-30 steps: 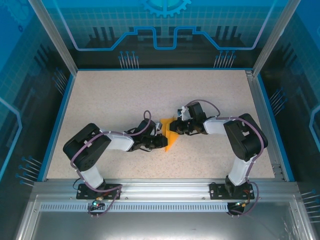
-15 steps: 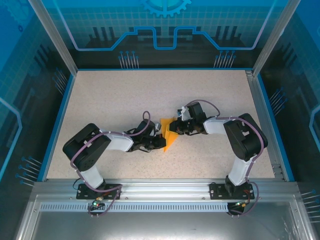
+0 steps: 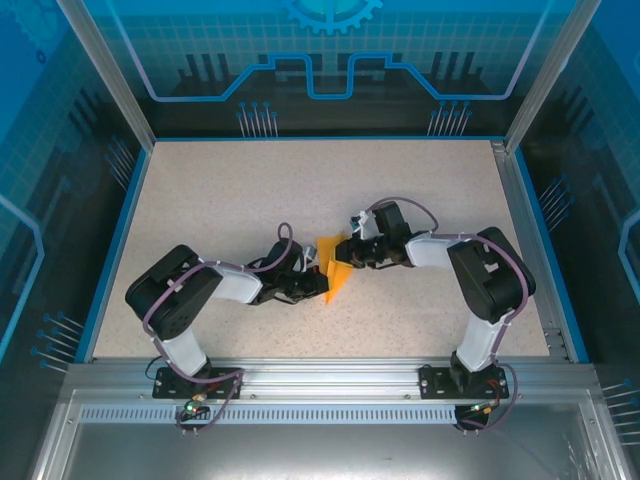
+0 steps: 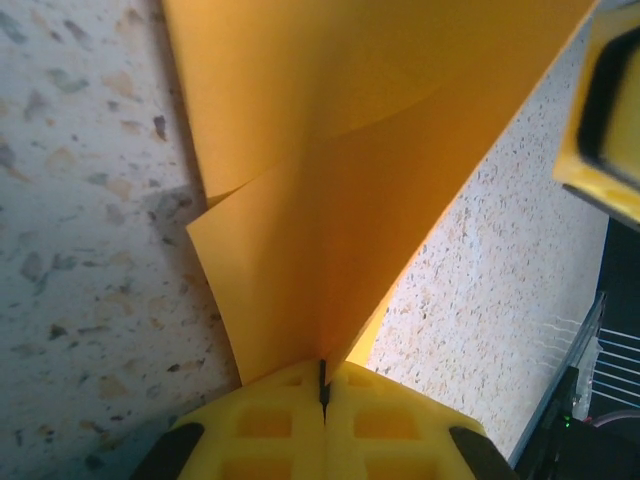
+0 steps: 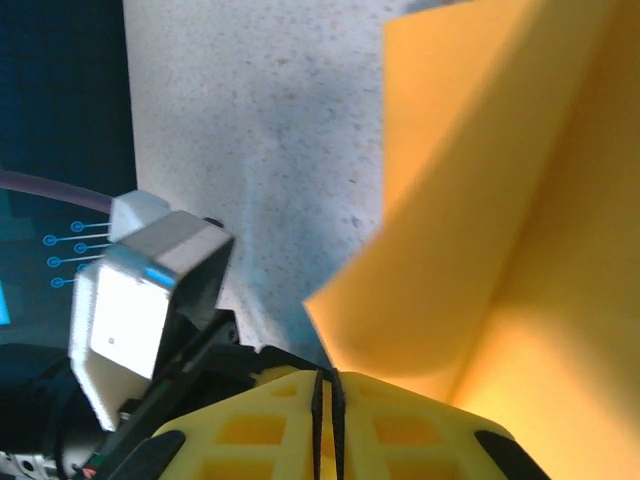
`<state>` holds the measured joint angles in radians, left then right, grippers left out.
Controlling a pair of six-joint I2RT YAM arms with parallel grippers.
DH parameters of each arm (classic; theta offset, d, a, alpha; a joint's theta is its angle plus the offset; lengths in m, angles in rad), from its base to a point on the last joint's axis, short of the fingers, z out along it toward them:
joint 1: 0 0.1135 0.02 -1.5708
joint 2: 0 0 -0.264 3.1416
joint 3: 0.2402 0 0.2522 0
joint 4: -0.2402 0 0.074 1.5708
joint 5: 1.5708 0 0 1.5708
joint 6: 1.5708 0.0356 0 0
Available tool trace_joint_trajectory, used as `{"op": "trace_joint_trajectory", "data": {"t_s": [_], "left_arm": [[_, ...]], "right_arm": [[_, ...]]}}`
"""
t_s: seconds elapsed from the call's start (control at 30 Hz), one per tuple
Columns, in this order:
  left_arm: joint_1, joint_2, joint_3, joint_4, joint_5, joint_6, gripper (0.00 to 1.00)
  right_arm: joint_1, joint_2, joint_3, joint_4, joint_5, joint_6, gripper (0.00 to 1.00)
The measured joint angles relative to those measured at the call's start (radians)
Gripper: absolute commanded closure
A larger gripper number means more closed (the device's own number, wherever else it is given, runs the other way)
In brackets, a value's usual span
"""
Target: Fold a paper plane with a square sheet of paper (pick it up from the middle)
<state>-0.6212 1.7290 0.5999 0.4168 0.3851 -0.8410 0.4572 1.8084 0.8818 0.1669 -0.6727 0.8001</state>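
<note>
Top external: square sheet of paper (image 3: pixel 335 270), already creased to a triangular shape, at the middle of the table (image 3: pixel 200 190), between left gripper (image 3: pixel 318 284) and right gripper (image 3: pixel 350 259). Taken by the left gripper only, by judgement to keep the fold tight and steady for the next crease. Long axis from far to near, wide part at the far end, narrow tip toward the arm bases, as far as can be told at this small size.

Left wrist: left gripper (image 4: pixel 323 385) closed tight on the near end of the sheet (image 4: pixel 330 210), layers spreading away from the pads.

Right wrist: right gripper (image 5: pixel 325 390) slightly open beside an edge of the sheet (image 5: pixel 500 200), folded flap curving above the speckled surface.
</note>
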Motion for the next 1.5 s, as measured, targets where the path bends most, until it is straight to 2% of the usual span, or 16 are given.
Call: {"op": "trace_joint_trajectory", "data": {"t_s": [0.33, 0.7, 1.03, 1.33, 1.5], "left_arm": [[0.002, 0.000, 0.000, -0.002, 0.003, 0.002, 0.97], [0.002, -0.002, 0.000, -0.005, 0.002, 0.005, 0.98], [0.002, -0.002, 0.002, -0.009, 0.002, 0.011, 0.97], [0.002, -0.014, 0.032, -0.077, 0.002, 0.050, 0.83], [0.002, -0.023, 0.059, -0.140, -0.014, 0.079, 0.81]], "right_arm": [[0.013, 0.074, 0.051, 0.016, -0.013, 0.003, 0.86], [-0.005, -0.062, 0.028, -0.056, 0.022, -0.058, 0.85], [0.003, -0.008, 0.028, -0.085, 0.036, -0.068, 0.86], [0.015, 0.042, 0.029, -0.084, 0.032, -0.068, 0.86], [0.015, 0.042, 0.030, -0.084, 0.032, -0.068, 0.86]]}}
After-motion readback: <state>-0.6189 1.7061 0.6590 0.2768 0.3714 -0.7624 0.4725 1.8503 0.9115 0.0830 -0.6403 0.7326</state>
